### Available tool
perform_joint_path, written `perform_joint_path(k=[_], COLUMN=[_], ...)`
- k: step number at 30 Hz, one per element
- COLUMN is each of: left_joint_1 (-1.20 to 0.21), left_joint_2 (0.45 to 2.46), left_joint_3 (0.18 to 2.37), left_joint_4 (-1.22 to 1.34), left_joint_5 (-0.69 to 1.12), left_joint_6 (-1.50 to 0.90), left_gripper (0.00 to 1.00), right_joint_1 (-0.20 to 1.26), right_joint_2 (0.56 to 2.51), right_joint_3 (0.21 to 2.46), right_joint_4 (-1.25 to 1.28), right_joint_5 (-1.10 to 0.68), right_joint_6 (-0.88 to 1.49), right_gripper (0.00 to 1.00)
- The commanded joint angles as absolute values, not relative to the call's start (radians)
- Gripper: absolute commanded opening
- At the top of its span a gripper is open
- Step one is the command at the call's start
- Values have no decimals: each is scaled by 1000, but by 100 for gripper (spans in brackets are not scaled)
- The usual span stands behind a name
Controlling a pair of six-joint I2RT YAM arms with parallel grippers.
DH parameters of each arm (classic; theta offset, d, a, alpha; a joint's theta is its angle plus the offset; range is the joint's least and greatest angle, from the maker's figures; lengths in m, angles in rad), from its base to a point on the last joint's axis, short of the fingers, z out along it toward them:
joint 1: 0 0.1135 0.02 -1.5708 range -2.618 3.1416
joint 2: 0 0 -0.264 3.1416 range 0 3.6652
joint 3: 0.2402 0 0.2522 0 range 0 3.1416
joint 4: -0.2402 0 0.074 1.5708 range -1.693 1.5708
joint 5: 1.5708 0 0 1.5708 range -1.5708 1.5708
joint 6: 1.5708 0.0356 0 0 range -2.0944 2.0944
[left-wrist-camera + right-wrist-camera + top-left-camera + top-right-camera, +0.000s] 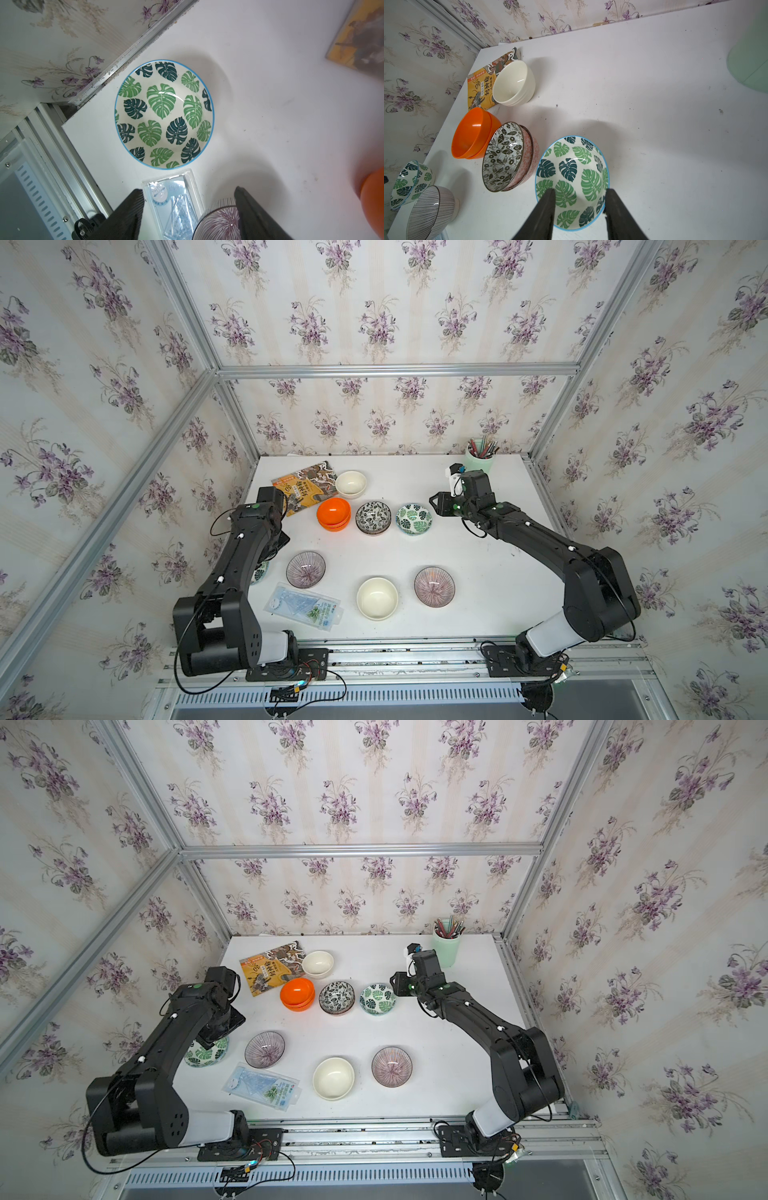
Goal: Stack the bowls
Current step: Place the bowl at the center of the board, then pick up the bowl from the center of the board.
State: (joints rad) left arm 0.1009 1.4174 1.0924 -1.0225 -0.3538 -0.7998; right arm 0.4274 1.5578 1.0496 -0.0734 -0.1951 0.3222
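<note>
Right wrist view: right gripper (580,190) is seen parted over green leaf bowl (571,164) (left gripper (188,188) wide, empty), open table (664,124) beside.

**Two high views, two wrist views**

Both top views look down from high above the front edge, taking in the whole tabletop (374,556) (332,1031) in two nearly equal pictures. The left wrist view looks steeply down from close by, past the left claw (188,188), at the tabletop's left edge. The right wrist view looks aslant past the right claw (581,189) toward the far left corner. Both wrist views share the orange bowls (372,203) (475,133) and the book (357,37) (481,87).
</note>
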Motion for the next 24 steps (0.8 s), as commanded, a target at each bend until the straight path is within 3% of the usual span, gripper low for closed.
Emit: perform_joint_path(k=[1, 17, 24], left_joint_1=[124, 172, 173], left_joint_2=[1463, 1644, 1709], left_joint_3=[1101, 1091, 1092], left_joint_4=[-992, -844, -828], left_joint_5=[-365, -293, -293], left_joint_6=[-844, -847, -845], left_gripper=[71, 65, 54], right_joint_1=[434, 459, 464], right_joint_2=[1551, 1545, 1536], right_joint_3=[1039, 1020, 1016], right_joint_4=[-53, -50, -57], right_joint_5=[-207, -210, -203], right_joint_6=[321, 326, 325], right_gripper=[44, 46, 45])
